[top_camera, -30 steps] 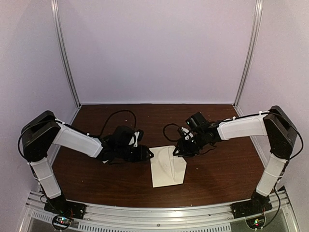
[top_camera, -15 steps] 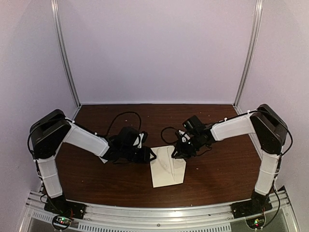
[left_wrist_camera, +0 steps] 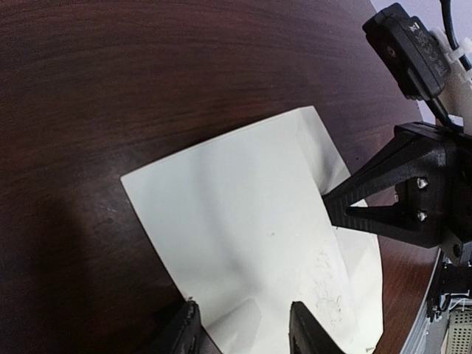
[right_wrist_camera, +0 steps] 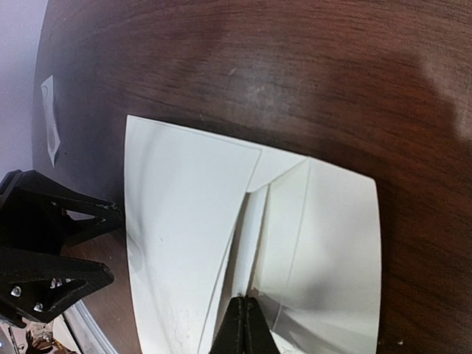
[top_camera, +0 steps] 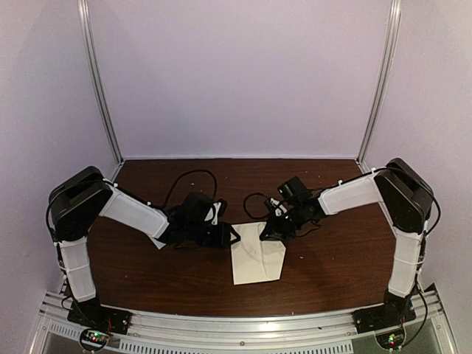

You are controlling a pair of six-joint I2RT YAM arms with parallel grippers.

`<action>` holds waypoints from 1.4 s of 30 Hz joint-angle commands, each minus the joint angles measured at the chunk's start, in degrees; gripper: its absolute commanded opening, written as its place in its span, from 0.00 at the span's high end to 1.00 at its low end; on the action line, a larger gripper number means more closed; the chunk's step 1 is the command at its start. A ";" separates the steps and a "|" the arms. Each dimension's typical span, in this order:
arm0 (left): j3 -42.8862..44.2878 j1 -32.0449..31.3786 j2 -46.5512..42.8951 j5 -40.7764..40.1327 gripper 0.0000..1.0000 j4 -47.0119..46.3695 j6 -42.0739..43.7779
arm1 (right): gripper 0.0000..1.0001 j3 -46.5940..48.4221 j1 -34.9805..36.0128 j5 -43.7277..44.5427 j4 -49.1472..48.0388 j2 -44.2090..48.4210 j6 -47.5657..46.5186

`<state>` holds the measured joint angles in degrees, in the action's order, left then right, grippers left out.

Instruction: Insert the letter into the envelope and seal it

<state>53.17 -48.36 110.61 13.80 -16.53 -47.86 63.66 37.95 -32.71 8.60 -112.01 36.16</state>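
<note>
The pale envelope (top_camera: 258,254) lies flat in the middle of the dark table. In the right wrist view its big left panel (right_wrist_camera: 177,236) lies beside creased folded panels (right_wrist_camera: 324,243). A narrow whiter strip (right_wrist_camera: 254,236) between them, perhaps the letter's edge, runs to my right gripper (right_wrist_camera: 245,306). That gripper is shut, its tips on this seam; I cannot tell whether paper is pinched. It sits inside the envelope's far edge (top_camera: 267,234). My left gripper (left_wrist_camera: 243,324) is open, straddling the envelope's left edge (top_camera: 234,236), and holds nothing.
A small white card (top_camera: 157,242) lies on the table under the left arm, and shows at the far left of the right wrist view (right_wrist_camera: 50,118). Black cables (top_camera: 184,177) loop behind both grippers. The enclosure's walls and metal posts (top_camera: 99,88) ring the table.
My left gripper has barely moved at the envelope's edge. My right gripper has shifted slightly down-left onto the paper. The raised fold on the paper now lies flatter.
</note>
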 commanded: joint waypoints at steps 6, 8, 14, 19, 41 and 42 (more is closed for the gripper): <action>0.98 -0.07 2.09 2.72 0.58 -2.08 0.13 | 1.00 1.12 0.46 -2.83 -2.84 -1.41 0.66; 0.97 -0.07 1.71 2.18 0.58 -1.83 0.40 | 1.00 0.99 0.45 -2.57 -2.49 -0.87 0.60; 0.80 0.02 -2.51 -2.81 0.56 2.42 2.76 | 0.91 -1.17 0.25 -0.65 -0.24 3.72 0.19; -1.53 -0.35 -5.80 -1.28 0.55 1.89 2.29 | 0.85 -6.38 0.48 -0.06 0.16 9.16 1.21; -9.49 -7.42 -8.71 -2.70 0.54 -0.89 -4.22 | 0.89 -20.13 8.09 -1.53 -13.04 14.16 11.65; -9.49 -7.43 -8.54 -2.76 0.54 -0.99 -4.20 | 0.90 -20.15 8.14 -1.42 -13.16 13.84 11.73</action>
<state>44.14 -55.51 102.35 12.23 -15.16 -51.37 43.59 45.54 -33.87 -1.37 -96.49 46.87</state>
